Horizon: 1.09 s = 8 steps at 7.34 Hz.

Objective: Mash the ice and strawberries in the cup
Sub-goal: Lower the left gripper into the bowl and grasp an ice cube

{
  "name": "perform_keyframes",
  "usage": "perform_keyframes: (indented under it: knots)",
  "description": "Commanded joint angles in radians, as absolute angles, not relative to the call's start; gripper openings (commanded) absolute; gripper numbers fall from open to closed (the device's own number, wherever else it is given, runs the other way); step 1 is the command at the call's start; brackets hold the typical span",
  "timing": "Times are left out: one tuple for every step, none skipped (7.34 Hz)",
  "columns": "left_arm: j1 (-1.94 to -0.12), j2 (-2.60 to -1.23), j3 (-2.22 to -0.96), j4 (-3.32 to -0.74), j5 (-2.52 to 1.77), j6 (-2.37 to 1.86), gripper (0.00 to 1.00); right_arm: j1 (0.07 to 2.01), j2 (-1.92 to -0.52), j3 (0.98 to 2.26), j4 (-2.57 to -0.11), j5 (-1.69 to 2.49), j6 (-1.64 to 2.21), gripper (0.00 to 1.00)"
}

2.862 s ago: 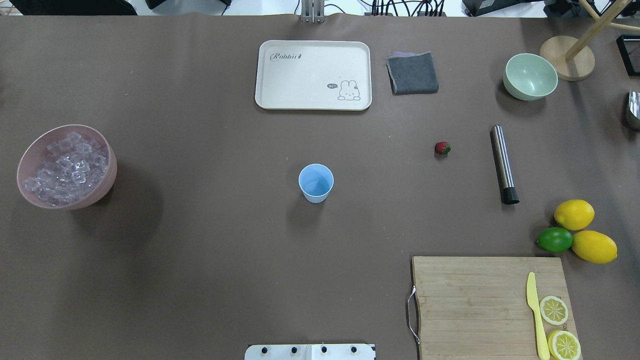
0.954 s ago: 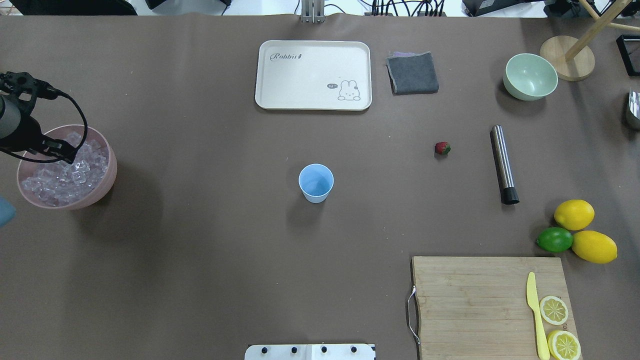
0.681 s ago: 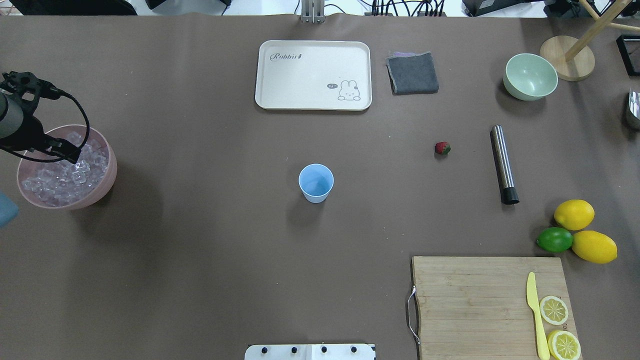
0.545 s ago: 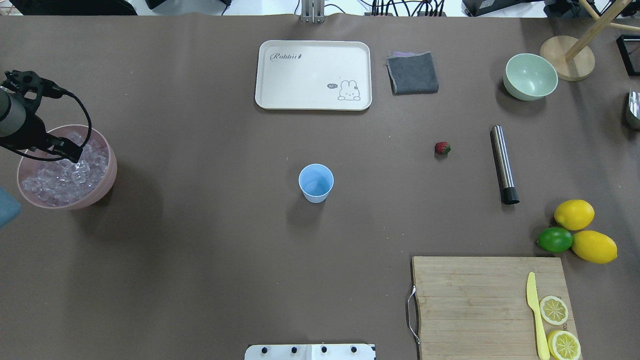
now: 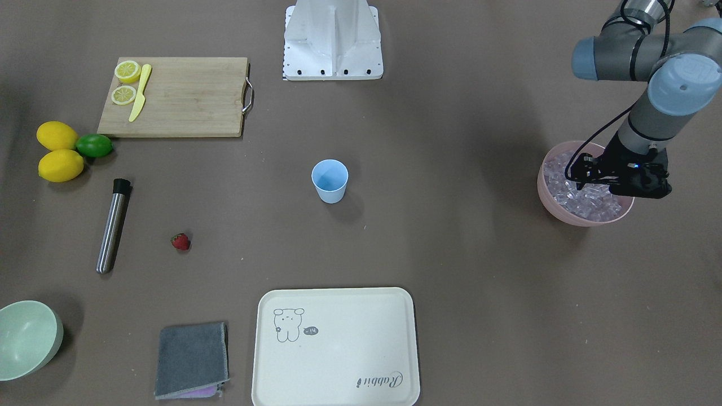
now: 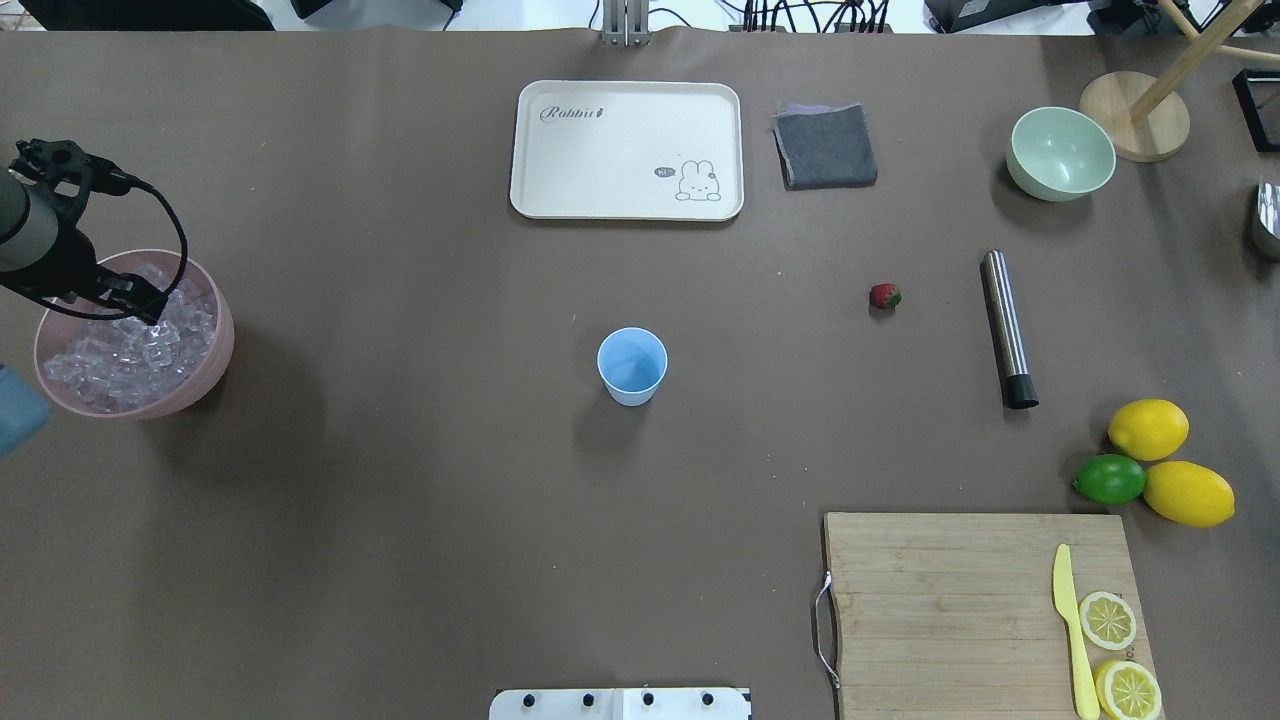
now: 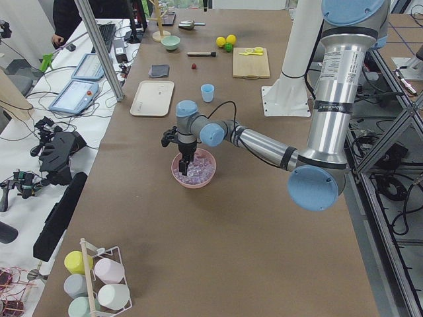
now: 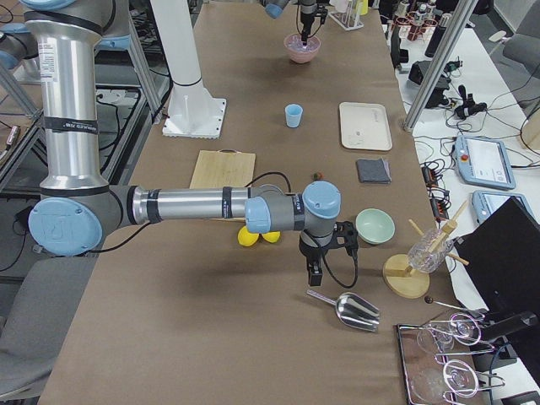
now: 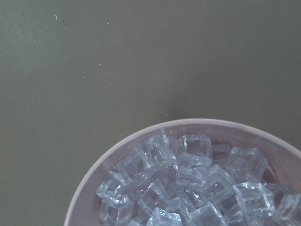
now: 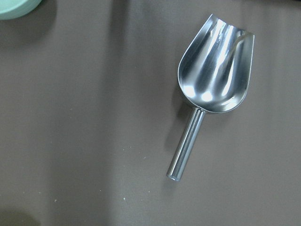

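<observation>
The ice (image 6: pixel 120 352) fills a pink bowl (image 6: pixel 218 345) at the table's far left, and shows close up in the left wrist view (image 9: pixel 188 186). My left gripper (image 6: pixel 130 310) hangs over the bowl's far part, just above or at the cubes (image 5: pixel 586 202). I cannot tell if it is open. The light blue cup (image 6: pixel 632 366) stands empty mid-table. The strawberry (image 6: pixel 884 296) lies to its right. My right gripper (image 8: pixel 314 273) hovers above the table beside a steel scoop (image 10: pixel 214 70); I cannot tell whether it is open.
A steel muddler (image 6: pixel 1007 328) lies right of the strawberry. A cream tray (image 6: pixel 626 148), grey cloth (image 6: pixel 825 146) and pale green bowl (image 6: pixel 1060 153) are at the back. Two lemons and a lime (image 6: pixel 1108 479) sit by a cutting board (image 6: pixel 950 610) with a yellow knife.
The left arm, absent 2.9 s ago, came in over the pink bowl. In the last second it edged slightly right and back. Nothing else moved.
</observation>
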<state>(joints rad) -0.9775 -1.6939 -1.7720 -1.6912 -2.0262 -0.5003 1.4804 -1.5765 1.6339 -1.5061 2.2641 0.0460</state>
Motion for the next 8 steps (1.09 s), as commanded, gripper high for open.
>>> perform_keyframes:
  knots:
    - [-0.976, -1.697, -1.772, -1.690, -2.022, -0.499, 0.94, 1.480, -1.577, 1.634, -1.506, 2.264, 0.046, 1.00]
    - [-0.976, -1.695, -1.772, -1.692, -2.020, -0.500, 0.93, 1.480, -1.577, 1.634, -1.506, 2.264, 0.046, 1.00]
    - [-0.974, -1.694, -1.769, -1.692, -2.020, -0.499, 0.94, 1.480, -1.577, 1.632, -1.506, 2.264, 0.046, 1.00]
    - [-0.971, -1.695, -1.766, -1.690, -2.019, -0.500, 0.94, 1.480, -1.577, 1.632, -1.506, 2.264, 0.048, 1.00]
    - [-0.957, -1.694, -1.758, -1.692, -2.019, -0.500, 0.94, 1.480, -1.577, 1.632, -1.506, 2.264, 0.048, 1.00]
    - [-0.956, -1.694, -1.752, -1.690, -2.014, -0.499, 0.94, 1.480, -1.577, 1.632, -1.506, 2.264, 0.046, 1.00]
    - [-0.953, -1.695, -1.744, -1.692, -1.999, -0.499, 0.92, 1.480, -1.577, 1.632, -1.506, 2.264, 0.046, 1.00]
    - [-0.951, -1.690, -1.743, -1.690, -1.997, -0.499, 0.81, 1.480, -1.577, 1.632, -1.506, 2.264, 0.046, 1.00]
